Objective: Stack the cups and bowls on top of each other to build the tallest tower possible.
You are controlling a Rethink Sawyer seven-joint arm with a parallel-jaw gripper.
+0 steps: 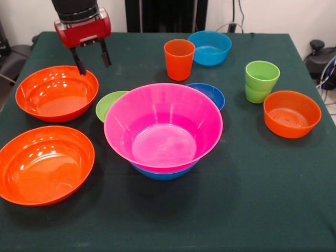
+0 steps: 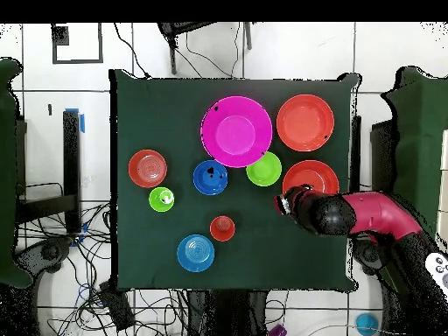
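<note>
— Two large orange bowls, where are they?

— One [image 1: 56, 93] lies right under my gripper [image 1: 91, 59]; the other [image 1: 45, 164] sits nearer the table's [image 1: 252, 210] front edge.

— Are your fingers [image 1: 79, 62] holding anything?

— No, they are spread apart and empty, tips just above that bowl's far rim.

— And the tower?

— The pink bowl [image 1: 163, 126] rests inside the blue bowl [image 1: 163, 173] at mid-table. The lime green bowl [image 1: 108, 104] and dark blue bowl [image 1: 210, 93] sit just behind it. The two green cups [image 1: 261, 81] are nested, near the small orange bowl [image 1: 292, 113].

Green-clothed table [image 1: 273, 199] — bowls [image 1: 56, 93], cups [image 1: 179, 59]
</note>
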